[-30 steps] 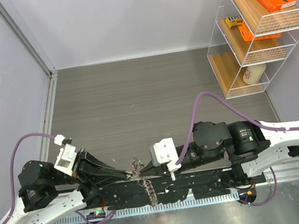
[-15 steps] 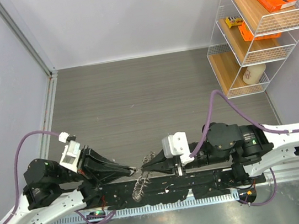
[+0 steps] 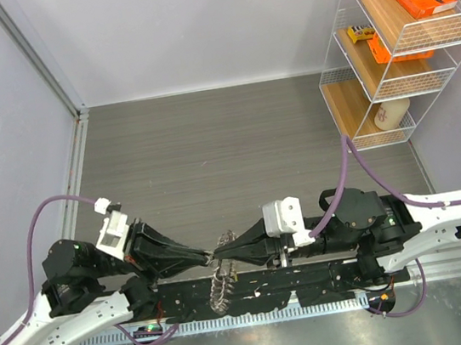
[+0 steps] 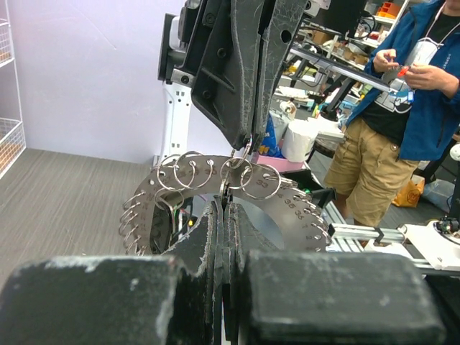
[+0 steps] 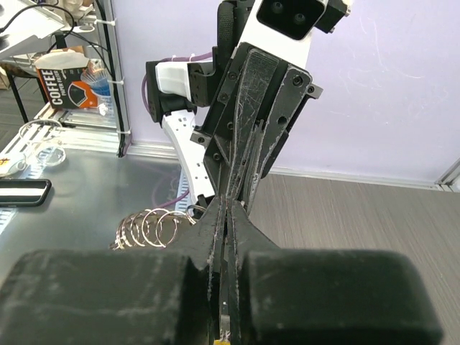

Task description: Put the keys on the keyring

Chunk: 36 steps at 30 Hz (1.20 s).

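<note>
My left gripper (image 3: 209,256) and right gripper (image 3: 226,254) meet tip to tip, each pinched shut on the keyring (image 3: 219,270) between them; its fan of keys (image 3: 218,293) lies crosswise to their line, hanging mostly toward my bases, nearer the right gripper

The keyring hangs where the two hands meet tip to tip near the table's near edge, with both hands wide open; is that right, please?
Not quite: both hands are shut, not wide open. The left wrist view shows the left hand pinched on the keyring and the right hand closed too. The rest stands: they meet tip to tip near the near edge.
</note>
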Available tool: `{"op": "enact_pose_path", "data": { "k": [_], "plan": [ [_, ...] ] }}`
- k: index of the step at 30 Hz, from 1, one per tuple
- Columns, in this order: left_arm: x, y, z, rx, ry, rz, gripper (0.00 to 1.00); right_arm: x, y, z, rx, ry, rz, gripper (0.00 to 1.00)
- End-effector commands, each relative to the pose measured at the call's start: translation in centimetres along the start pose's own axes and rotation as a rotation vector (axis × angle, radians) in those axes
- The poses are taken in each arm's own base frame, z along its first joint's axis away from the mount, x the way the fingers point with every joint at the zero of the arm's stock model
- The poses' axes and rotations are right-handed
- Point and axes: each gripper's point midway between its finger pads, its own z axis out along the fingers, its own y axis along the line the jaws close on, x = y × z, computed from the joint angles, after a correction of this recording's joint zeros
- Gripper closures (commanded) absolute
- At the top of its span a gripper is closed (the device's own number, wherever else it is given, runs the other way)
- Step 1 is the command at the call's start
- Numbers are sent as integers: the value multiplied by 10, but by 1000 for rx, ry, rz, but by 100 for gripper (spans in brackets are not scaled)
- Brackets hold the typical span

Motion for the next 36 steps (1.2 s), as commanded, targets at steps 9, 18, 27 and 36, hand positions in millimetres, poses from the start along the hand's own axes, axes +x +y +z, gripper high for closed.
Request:
{"op": "enact_pose_path", "data": {
  "k": [9,18,27,36],
  "plan": [
    [3,11,-9,-79,16,28,60,-68,-13,-22,64,-251,42,95],
    [-18,8,-18,-122,-28,75,19,-62,-15,-23,79,-241,49,95],
    [-45,3,-8,-108,-68,126,19,-51,-16,-19,97,-203,84,94],
    [-64,0,3,-56,-95,323,17,-41,2,-15,7,-132,109,95]
  ]
}}
